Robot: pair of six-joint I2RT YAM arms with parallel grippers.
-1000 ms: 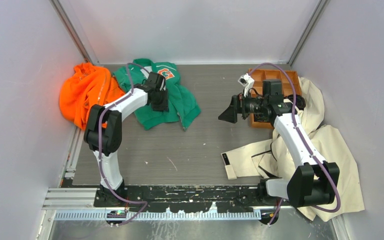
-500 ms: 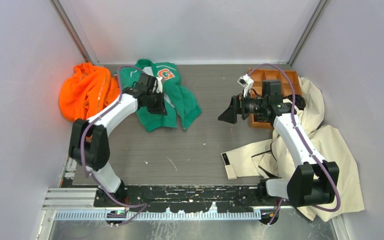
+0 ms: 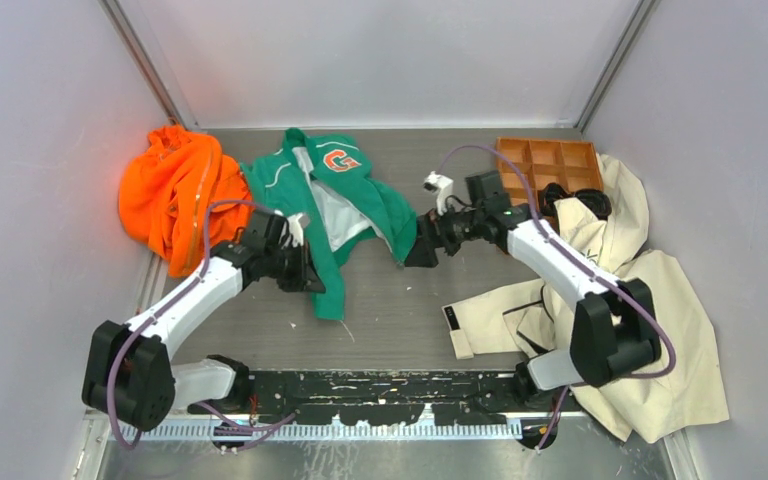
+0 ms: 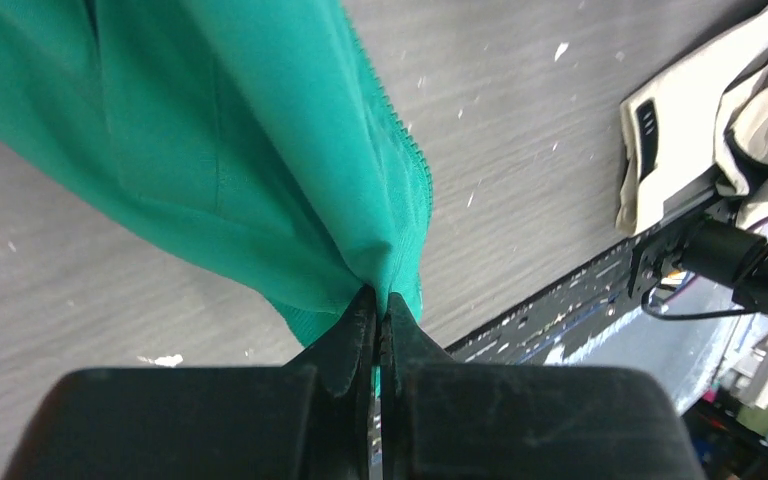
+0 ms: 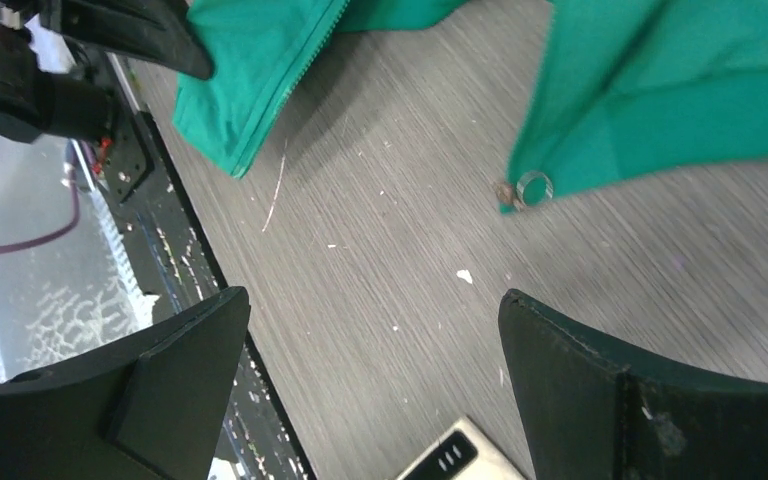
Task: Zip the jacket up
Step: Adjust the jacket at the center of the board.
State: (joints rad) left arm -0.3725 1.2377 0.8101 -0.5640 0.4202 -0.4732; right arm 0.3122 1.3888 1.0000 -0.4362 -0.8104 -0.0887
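The green jacket lies open at the back left of the table, its "G" patch and pale lining showing. My left gripper is shut on the jacket's left front panel near its bottom hem; in the left wrist view the fabric is pinched between the jaws, and zipper teeth run along its edge. My right gripper is open and empty just beside the jacket's right hem. In the right wrist view a small metal ring sits at that hem's corner.
A bright orange garment is heaped at the far left against the wall. A brown compartment tray stands at the back right. A cream coat spreads along the right side, with a tab reaching onto the table.
My left gripper has pulled the jacket's left front panel toward the near edge, spreading the jacket open. My right arm has swung left from the tray to the jacket's right hem.
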